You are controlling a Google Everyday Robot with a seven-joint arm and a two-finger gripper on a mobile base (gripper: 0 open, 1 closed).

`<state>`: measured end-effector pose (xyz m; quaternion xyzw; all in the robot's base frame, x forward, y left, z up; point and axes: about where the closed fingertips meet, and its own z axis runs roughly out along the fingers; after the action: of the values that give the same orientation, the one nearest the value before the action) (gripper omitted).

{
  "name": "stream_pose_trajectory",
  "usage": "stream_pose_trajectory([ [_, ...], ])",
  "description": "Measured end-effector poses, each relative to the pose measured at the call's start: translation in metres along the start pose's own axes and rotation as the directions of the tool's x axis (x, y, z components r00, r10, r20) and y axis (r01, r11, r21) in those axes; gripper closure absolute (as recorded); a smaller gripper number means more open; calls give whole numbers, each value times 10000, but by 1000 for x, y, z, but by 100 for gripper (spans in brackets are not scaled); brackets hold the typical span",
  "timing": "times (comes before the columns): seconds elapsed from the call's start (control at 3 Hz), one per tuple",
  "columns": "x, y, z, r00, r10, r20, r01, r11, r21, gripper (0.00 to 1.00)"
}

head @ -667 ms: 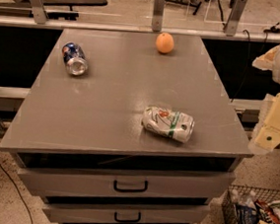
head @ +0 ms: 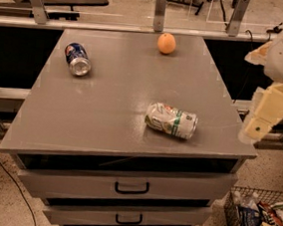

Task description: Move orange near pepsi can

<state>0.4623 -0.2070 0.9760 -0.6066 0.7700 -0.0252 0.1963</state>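
Observation:
The orange (head: 166, 43) sits near the far edge of the grey cabinet top (head: 107, 106), right of the middle. The pepsi can (head: 77, 59), dark blue with a silver top, lies on its side at the far left of the top. The two are well apart. My gripper (head: 264, 113), pale beige under a white arm, hangs off the right side of the cabinet, level with its front half. It is far from both the orange and the pepsi can, and it holds nothing that I can see.
A dented white and green can (head: 171, 121) lies on its side near the front right of the top. Drawers with handles (head: 132, 187) are below. A wire basket of packets (head: 261, 224) stands on the floor at the right. A rail (head: 114, 28) runs behind the cabinet.
The arm and gripper have shifted slightly left beside the cabinet's right edge. The orange has not moved, but both cans have shifted slightly.

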Motion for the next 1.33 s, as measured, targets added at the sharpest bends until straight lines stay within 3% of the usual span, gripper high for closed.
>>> stream_pose_trajectory([
  [0.33, -25, -58, 26, 9937, 128, 1117, -179, 9988, 451, 0],
  [0.67, -57, -126, 38, 9739, 184, 2264, -457, 9922, 1159, 0],
  [1.0, -63, -146, 25, 9658, 120, 2590, -544, 9861, 1571, 0],
  [1.33, -63, -146, 25, 9658, 119, 2590, -543, 9861, 1570, 0],
])
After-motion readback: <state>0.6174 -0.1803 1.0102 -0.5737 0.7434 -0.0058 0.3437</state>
